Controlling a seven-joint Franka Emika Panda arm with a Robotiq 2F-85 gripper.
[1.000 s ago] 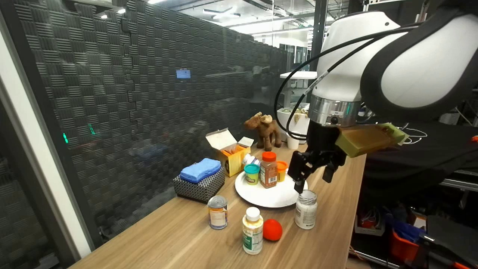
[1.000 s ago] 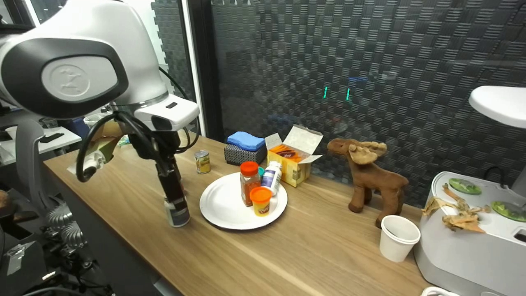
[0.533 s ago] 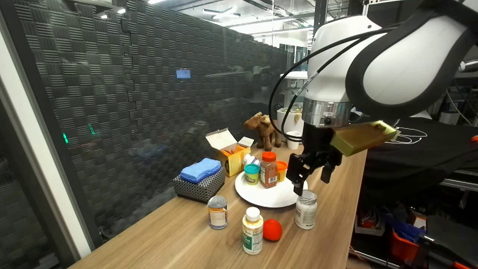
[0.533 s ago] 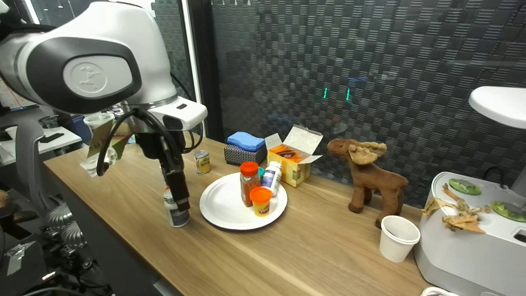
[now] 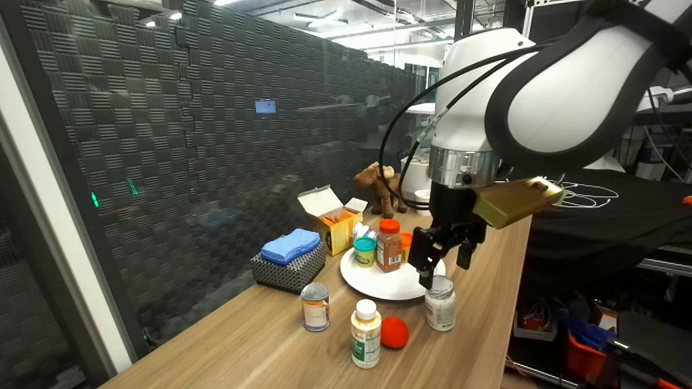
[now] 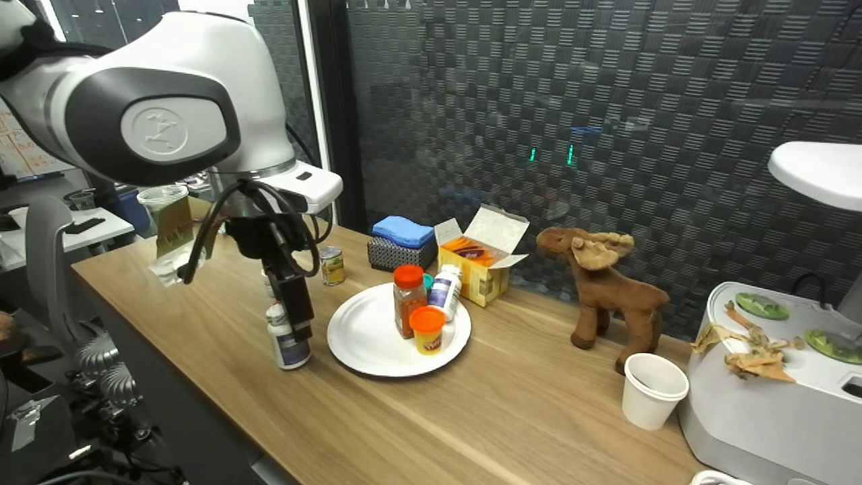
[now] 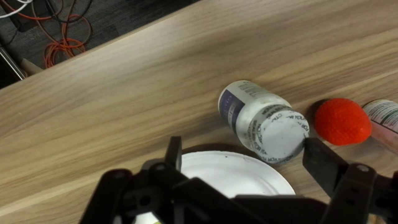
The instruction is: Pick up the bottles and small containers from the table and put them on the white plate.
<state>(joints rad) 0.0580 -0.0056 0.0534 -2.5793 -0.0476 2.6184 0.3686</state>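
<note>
A capless white bottle with a purple label (image 7: 258, 115) stands on the table (image 5: 281, 346), beside the white plate (image 5: 378, 286); it also shows in both exterior views (image 5: 440, 312) (image 6: 288, 343). My gripper (image 5: 445, 271) is open and empty at its top. In the wrist view the right fingertip overlaps the bottle's sealed mouth, the left one is well apart. A white-capped bottle with a green label (image 5: 366, 340) and a silvery can (image 5: 315, 313) stand on the table. The plate holds a red-capped spice bottle (image 6: 407, 300), an orange-lidded tub (image 6: 427, 333), a teal-lidded tub (image 5: 364, 254) and a white bottle (image 6: 444, 291).
A red round fruit (image 5: 394, 332) lies between the two white bottles. A blue cloth on a dark box (image 5: 290, 254) and an open yellow carton (image 5: 340, 227) stand behind the plate. A toy moose (image 6: 606, 289) and paper cups (image 6: 652, 397) stand farther along.
The arm has moved along the table toward the plate and slightly down, staying open. The capless white bottle has shifted a little, its top leaning slightly the same way.
</note>
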